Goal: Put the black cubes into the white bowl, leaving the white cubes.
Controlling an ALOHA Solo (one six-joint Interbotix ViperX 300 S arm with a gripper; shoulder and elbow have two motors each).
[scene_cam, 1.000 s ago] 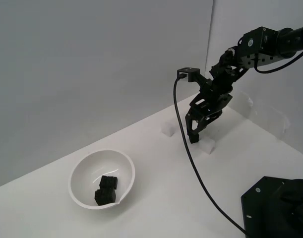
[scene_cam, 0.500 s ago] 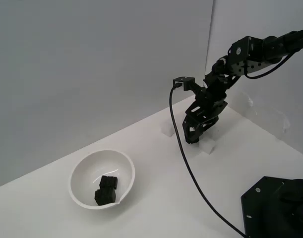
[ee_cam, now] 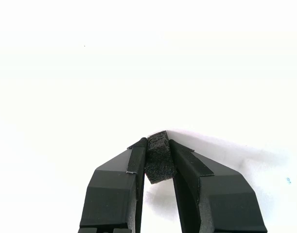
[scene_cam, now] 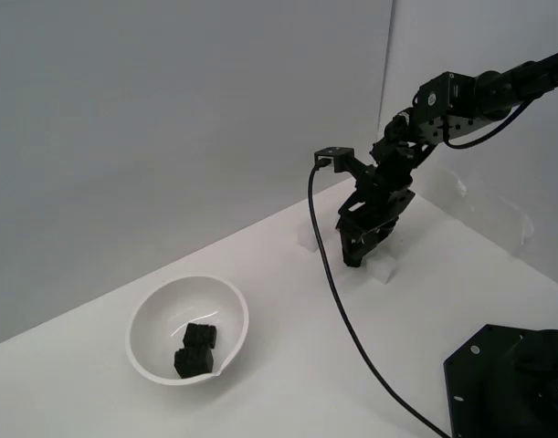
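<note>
In the wrist view my gripper (ee_cam: 158, 150) is shut on a rough black cube (ee_cam: 158, 158), pinched between the two fingertips over the white table. In the exterior view the gripper (scene_cam: 353, 256) hangs just above the table at the far right, beside a white cube (scene_cam: 381, 270); another white cube (scene_cam: 307, 239) lies a little behind it. The white bowl (scene_cam: 160, 370) sits at the exterior view's left and holds two black cubes (scene_cam: 196, 348).
A black cable (scene_cam: 338, 301) trails from the wrist down across the table toward the front. The arm's black base (scene_cam: 511, 383) fills the front right corner. A grey wall stands behind the table.
The arm has swung slightly toward the exterior view's left and the gripper is still close to the table with the black cube in it.
</note>
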